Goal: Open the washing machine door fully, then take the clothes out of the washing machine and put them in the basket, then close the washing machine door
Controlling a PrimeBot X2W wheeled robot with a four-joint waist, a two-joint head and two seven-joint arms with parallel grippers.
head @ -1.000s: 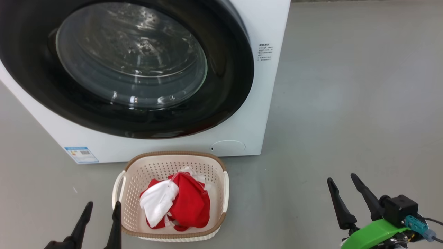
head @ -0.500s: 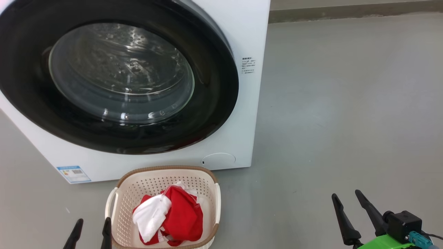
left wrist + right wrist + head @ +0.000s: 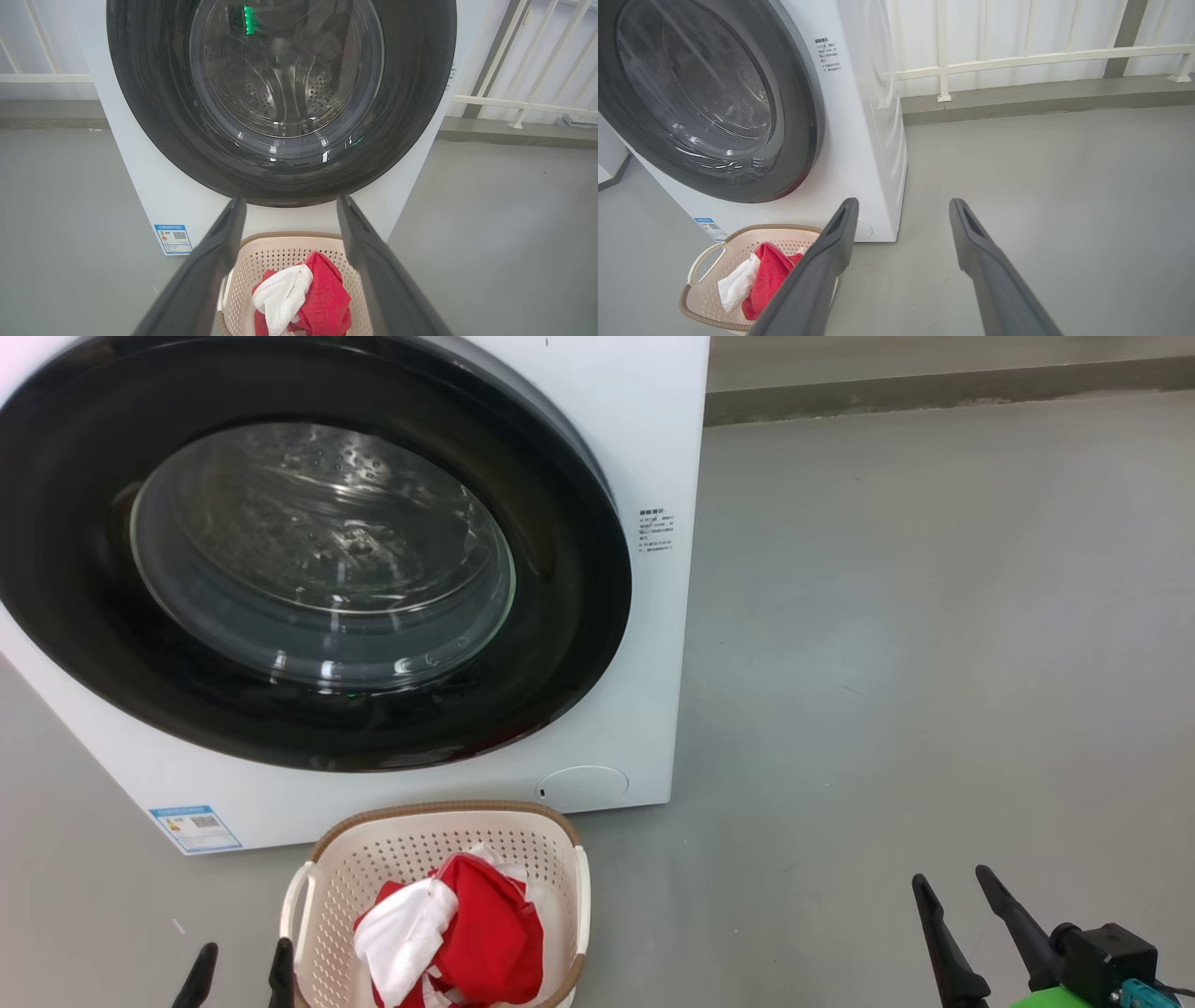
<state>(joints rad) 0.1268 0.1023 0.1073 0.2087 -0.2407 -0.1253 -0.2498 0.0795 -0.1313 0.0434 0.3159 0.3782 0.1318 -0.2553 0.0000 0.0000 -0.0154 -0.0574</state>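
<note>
Just right of left tool (image 3: 245, 947), basket (image 3: 411, 854) holding clothes (image 3: 485, 933); right tool (image 3: 950, 875) well away; both tools spread wide, empty.

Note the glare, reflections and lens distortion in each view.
Head view: sharp, evenly lit, white glints low on the washing machine door glass. Left wrist view: a green streak reflects near the top of the glass. Right wrist view: the wide-angle lens bows the side edge of the washing machine.
</note>
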